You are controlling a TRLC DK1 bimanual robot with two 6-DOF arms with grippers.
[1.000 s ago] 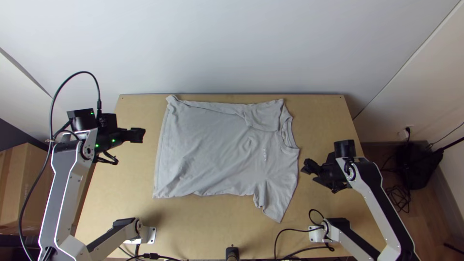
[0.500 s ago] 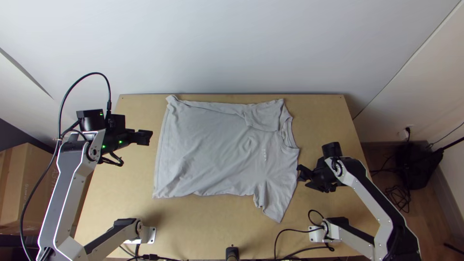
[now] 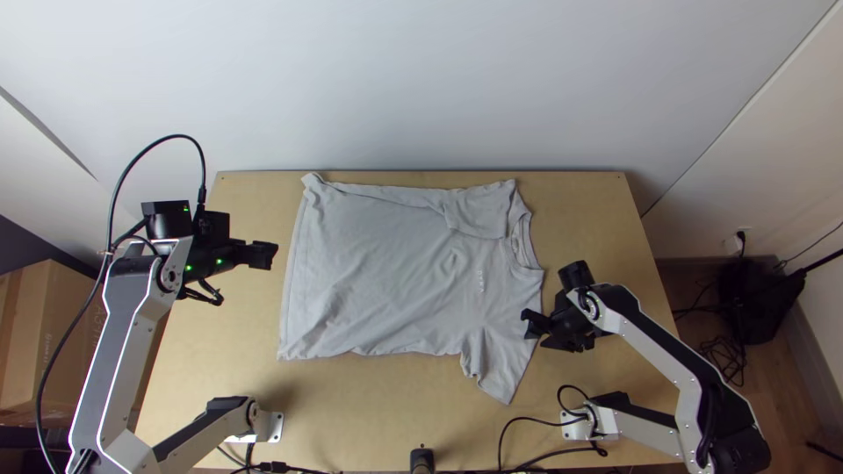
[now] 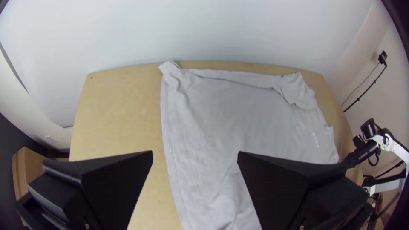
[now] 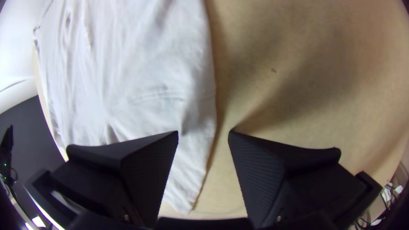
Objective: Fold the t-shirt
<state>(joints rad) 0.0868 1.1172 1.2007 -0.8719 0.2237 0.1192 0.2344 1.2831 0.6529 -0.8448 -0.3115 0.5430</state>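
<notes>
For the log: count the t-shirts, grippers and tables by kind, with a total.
T-shirt: 1, grey, spread mostly flat
Grippers: 2, left gripper and right gripper, both with fingers apart
Table: 1, light wood
Total: 4

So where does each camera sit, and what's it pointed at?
Top view: high over the table's near edge, looking steeply down at the t-shirt; left arm and right arm show.
Left wrist view: on the left arm, looking across the t-shirt; left gripper and right arm show.
Right wrist view: on the right arm, over a sleeve; right gripper and part of the left arm show.
Shared by top and left wrist views: the hem.
</notes>
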